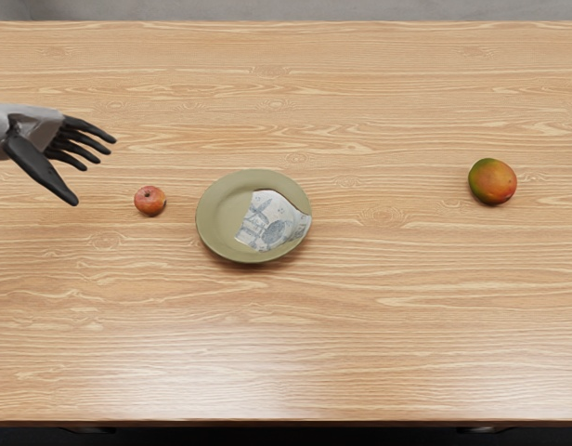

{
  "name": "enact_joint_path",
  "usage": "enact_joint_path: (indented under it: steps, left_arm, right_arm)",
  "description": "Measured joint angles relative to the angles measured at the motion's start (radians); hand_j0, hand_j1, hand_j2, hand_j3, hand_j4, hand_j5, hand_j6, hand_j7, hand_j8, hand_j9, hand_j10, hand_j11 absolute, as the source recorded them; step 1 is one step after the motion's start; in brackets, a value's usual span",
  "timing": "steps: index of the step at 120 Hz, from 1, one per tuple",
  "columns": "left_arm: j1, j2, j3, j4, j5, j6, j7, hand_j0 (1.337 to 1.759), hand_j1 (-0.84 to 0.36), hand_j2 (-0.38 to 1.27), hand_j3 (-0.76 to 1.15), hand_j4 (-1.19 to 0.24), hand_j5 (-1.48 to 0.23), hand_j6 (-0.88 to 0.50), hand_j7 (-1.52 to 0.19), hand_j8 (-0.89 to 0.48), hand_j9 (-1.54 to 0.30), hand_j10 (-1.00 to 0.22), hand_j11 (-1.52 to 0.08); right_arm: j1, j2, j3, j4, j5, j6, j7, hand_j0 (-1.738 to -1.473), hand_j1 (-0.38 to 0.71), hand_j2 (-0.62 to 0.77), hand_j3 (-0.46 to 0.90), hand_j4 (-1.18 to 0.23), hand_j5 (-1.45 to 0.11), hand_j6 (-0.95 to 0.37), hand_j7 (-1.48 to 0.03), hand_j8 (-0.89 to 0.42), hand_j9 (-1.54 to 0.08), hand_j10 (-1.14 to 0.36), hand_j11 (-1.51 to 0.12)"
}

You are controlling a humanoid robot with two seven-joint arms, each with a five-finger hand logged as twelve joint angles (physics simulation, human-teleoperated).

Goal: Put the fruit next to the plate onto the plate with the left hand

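Left robot hand (46,139) hovers released, fingers spread, near the small red apple (149,200), which lies on the bench (360,353) just left of the plate (216,209). The apple looks light, firm, smooth and likely to roll, so it should be cupped around its sides. Nothing blocks the path, and a mango (492,181) lies well apart.
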Motion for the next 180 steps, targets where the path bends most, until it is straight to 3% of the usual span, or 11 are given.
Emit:
enact_joint_path:
  steps: [14,20,28,34,42,52,64,78,106,147,180]
  left_arm:
    - [-0.007,-0.015,0.0,-0.017,0.005,0.0,0.022,1.658,0.05,0.05,0.0,-0.25,-0.32,-0.25,-0.32,-0.25,-0.32,-0.25,-0.32]
    - [-0.052,-0.018,0.0,-0.025,0.011,0.0,0.078,1.658,0.05,0.05,0.0,-0.25,-0.32,-0.25,-0.32,-0.25,-0.32,-0.25,-0.32]
    - [-0.105,-0.082,0.002,-0.043,0.052,0.0,0.199,1.658,0.05,0.05,0.0,-0.25,-0.32,-0.25,-0.32,-0.25,-0.32,-0.25,-0.32]
    - [-0.133,-0.13,0.003,-0.063,0.125,0.0,0.263,1.658,0.05,0.05,0.0,-0.25,-0.32,-0.25,-0.32,-0.25,-0.32,-0.25,-0.32]
    - [-0.141,-0.124,0.003,-0.15,0.269,0.0,0.312,1.658,0.05,0.05,0.0,-0.25,-0.32,-0.25,-0.32,-0.25,-0.32,-0.25,-0.32]
    - [-0.141,-0.133,0.003,-0.259,0.395,0.0,0.342,1.658,0.05,0.05,0.0,-0.25,-0.32,-0.25,-0.32,-0.25,-0.32,-0.25,-0.32]
    - [-0.146,-0.158,0.002,-0.325,0.495,0.013,0.358,1.658,0.05,0.05,0.0,-0.25,-0.32,-0.25,-0.32,-0.25,-0.32,-0.25,-0.32]
    - [-0.113,-0.219,0.006,-0.394,0.667,0.155,0.364,1.658,0.05,0.05,0.0,-0.25,-0.33,-0.25,-0.32,-0.25,-0.32,-0.25,-0.32]
    - [0.023,-0.273,0.008,-0.423,0.859,0.375,0.367,1.658,0.04,0.05,0.0,-0.26,-0.34,-0.26,-0.34,-0.26,-0.34,-0.26,-0.34]
    - [0.116,-0.319,0.011,-0.374,0.988,0.487,0.367,1.658,-0.04,0.07,0.0,-0.33,-0.43,-0.33,-0.43,-0.33,-0.43,-0.33,-0.43]
    - [0.12,-0.386,0.013,-0.245,0.996,0.491,0.367,1.658,-0.07,0.07,0.0,-0.36,-0.46,-0.36,-0.46,-0.36,-0.46,-0.35,-0.46]
  right_arm:
    - [0.0,0.0,-0.001,0.0,0.0,0.0,0.0,-1.658,-0.31,-0.01,0.0,-0.03,-0.04,-0.03,-0.04,-0.03,-0.04,-0.03,-0.04]
    - [0.0,0.0,-0.001,0.0,-0.001,0.0,0.0,-1.658,-0.31,-0.01,0.0,-0.03,-0.04,-0.03,-0.04,-0.03,-0.04,-0.03,-0.04]
    - [-0.002,0.0,-0.002,0.0,-0.001,0.0,0.0,-1.658,-0.31,-0.01,0.0,-0.03,-0.04,-0.03,-0.04,-0.03,-0.04,-0.03,-0.04]
    - [-0.003,0.0,-0.002,0.0,-0.001,0.001,0.0,-1.658,-0.31,-0.01,0.0,-0.03,-0.04,-0.03,-0.04,-0.03,-0.04,-0.03,-0.04]
    - [-0.003,0.0,-0.002,0.001,-0.001,0.001,0.0,-1.658,-0.31,-0.01,0.0,-0.03,-0.04,-0.03,-0.04,-0.03,-0.04,-0.03,-0.04]
    - [-0.004,0.0,-0.002,0.0,-0.001,0.001,0.0,-1.658,-0.31,-0.01,0.0,-0.03,-0.04,-0.03,-0.04,-0.03,-0.04,-0.03,-0.04]
    - [-0.005,0.0,-0.002,0.0,-0.001,0.001,0.0,-1.658,-0.31,-0.01,0.0,-0.03,-0.04,-0.03,-0.04,-0.03,-0.04,-0.03,-0.04]
    - [-0.005,0.0,-0.003,0.0,-0.002,0.001,0.0,-1.658,-0.31,-0.01,0.0,-0.03,-0.04,-0.03,-0.04,-0.03,-0.04,-0.03,-0.04]
    - [-0.004,0.0,-0.003,0.0,-0.002,0.001,0.0,-1.658,-0.31,-0.01,0.0,-0.03,-0.04,-0.03,-0.04,-0.03,-0.04,-0.03,-0.04]
    - [-0.005,0.0,-0.003,0.0,-0.002,0.001,0.0,-1.658,-0.31,-0.01,0.0,-0.03,-0.04,-0.03,-0.04,-0.03,-0.04,-0.03,-0.04]
    - [-0.005,0.0,-0.003,0.0,-0.002,0.001,0.0,-1.658,-0.31,-0.01,0.0,-0.03,-0.04,-0.03,-0.04,-0.03,-0.04,-0.03,-0.04]
